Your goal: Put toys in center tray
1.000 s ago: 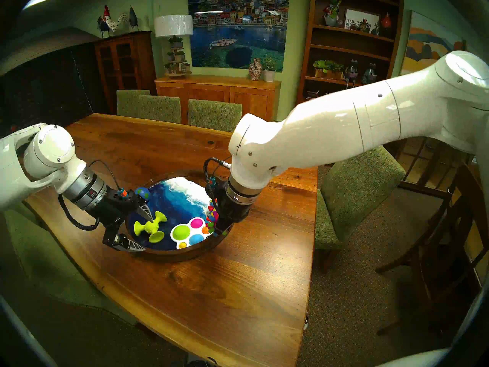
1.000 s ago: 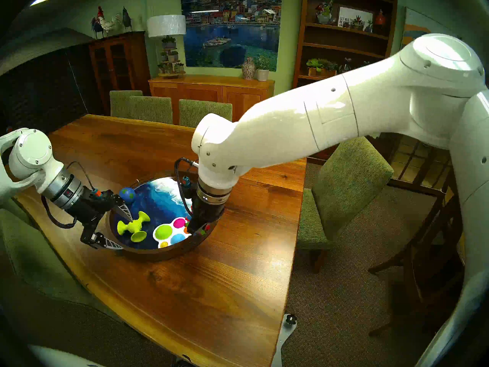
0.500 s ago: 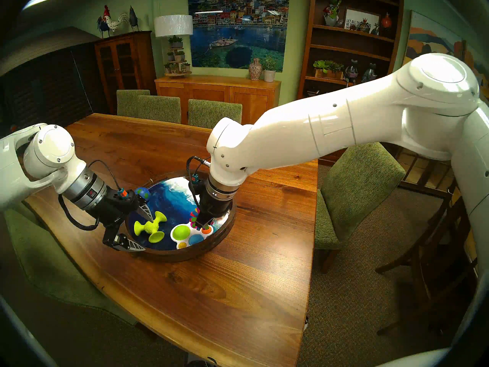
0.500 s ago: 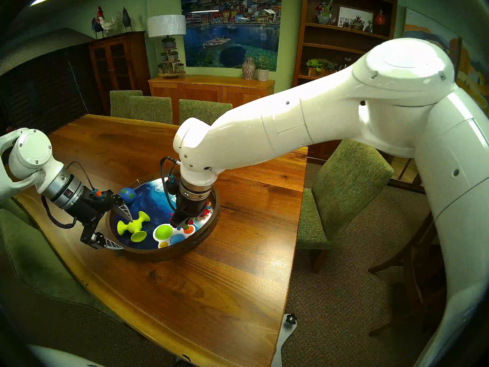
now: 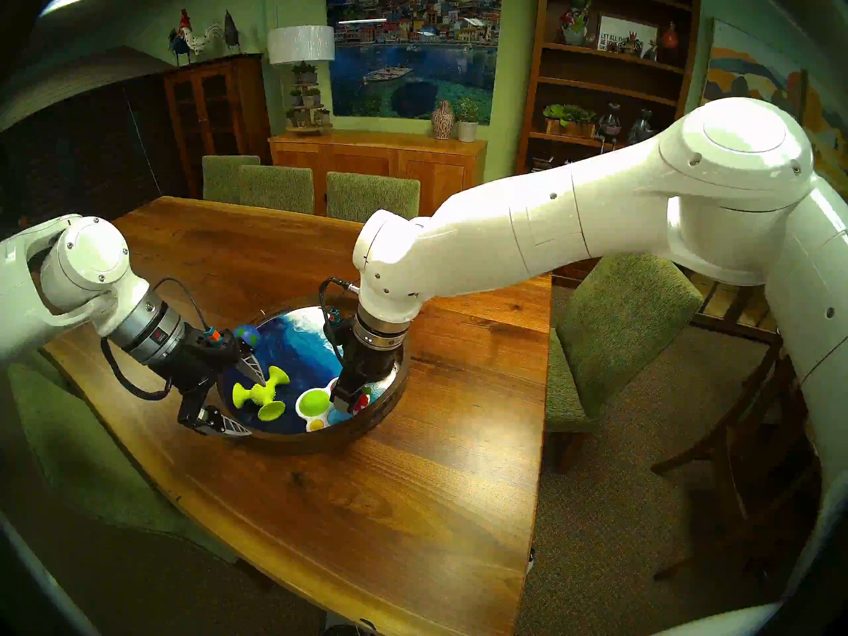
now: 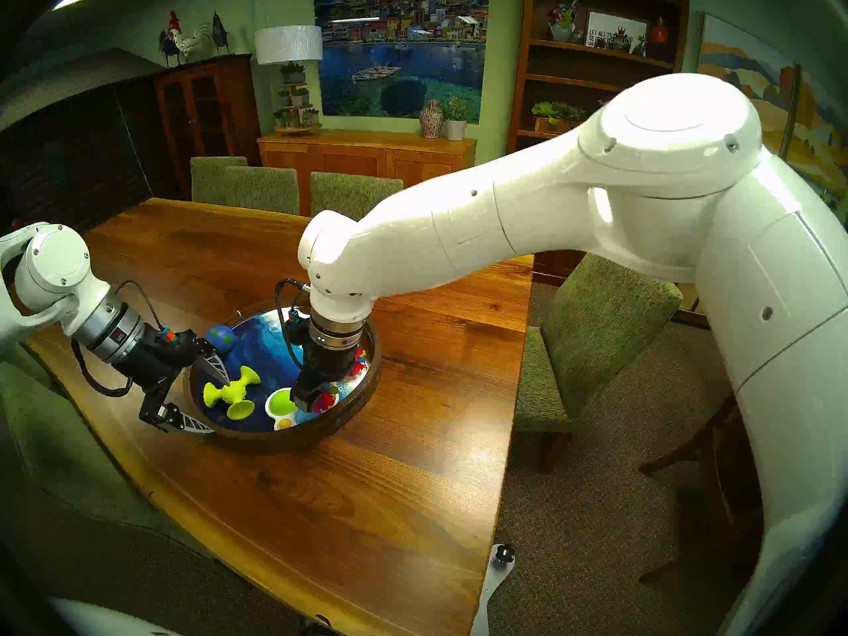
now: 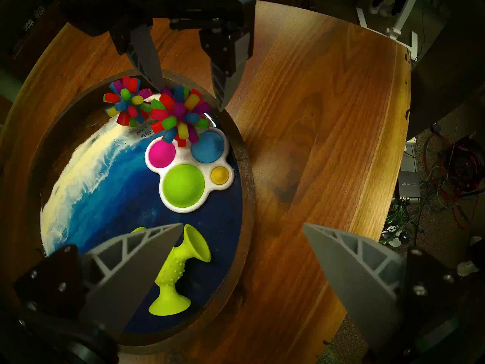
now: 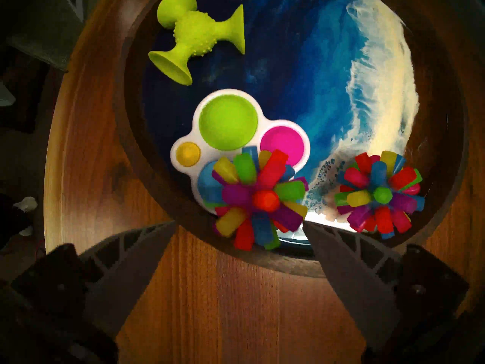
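Observation:
The round dark-wood tray (image 5: 321,443) with a blue-and-white wave floor stands on the table. In it lie the lime-green suction-cup piece (image 5: 260,392), the white board with coloured bubbles (image 7: 189,171) and two multicoloured spiky balls. One spiky ball (image 8: 259,198) rests on the board's edge, just past the tips of my right gripper (image 8: 238,224), which is open and empty above the tray's right side. The other spiky ball (image 8: 380,195) lies by the rim. The globe ball (image 5: 246,334) sits at the tray's far left, partly hidden. My left gripper (image 7: 242,224) is open and empty, straddling the tray's left rim.
The tray stands on a long wooden table (image 5: 367,506). Green upholstered chairs stand at the far side (image 5: 371,199) and at the right side (image 5: 619,337). The table's right edge runs well to the right of the tray.
My right arm carried a spiky ball leftward over the tray, lowered and opened; the ball now lies on the bubble board. My left arm has not moved.

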`<action>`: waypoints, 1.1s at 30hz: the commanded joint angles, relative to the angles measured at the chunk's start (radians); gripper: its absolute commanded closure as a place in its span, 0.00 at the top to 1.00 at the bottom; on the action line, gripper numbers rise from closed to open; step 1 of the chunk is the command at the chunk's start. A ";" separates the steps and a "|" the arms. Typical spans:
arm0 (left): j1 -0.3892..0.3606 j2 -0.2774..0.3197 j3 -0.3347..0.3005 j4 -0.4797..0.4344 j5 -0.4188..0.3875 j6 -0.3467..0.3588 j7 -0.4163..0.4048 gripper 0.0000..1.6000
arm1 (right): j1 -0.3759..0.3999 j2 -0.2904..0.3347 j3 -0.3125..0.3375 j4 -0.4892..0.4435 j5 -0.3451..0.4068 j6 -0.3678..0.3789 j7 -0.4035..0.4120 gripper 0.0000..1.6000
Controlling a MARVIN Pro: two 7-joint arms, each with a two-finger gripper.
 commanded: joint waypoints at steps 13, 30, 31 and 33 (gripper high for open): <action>-0.031 -0.005 -0.013 0.002 -0.004 0.000 0.001 1.00 | 0.172 0.209 0.006 -0.195 -0.003 -0.004 -0.033 1.00; -0.031 -0.005 -0.012 0.001 -0.004 -0.001 0.002 1.00 | 0.306 0.378 -0.096 -0.403 0.023 -0.051 -0.068 1.00; -0.032 -0.005 -0.012 0.001 -0.005 -0.001 0.002 1.00 | 0.305 0.382 -0.099 -0.410 0.022 -0.063 -0.075 1.00; -0.033 -0.005 -0.011 0.001 -0.005 0.000 0.001 1.00 | 0.327 0.410 -0.110 -0.443 0.021 -0.085 -0.079 1.00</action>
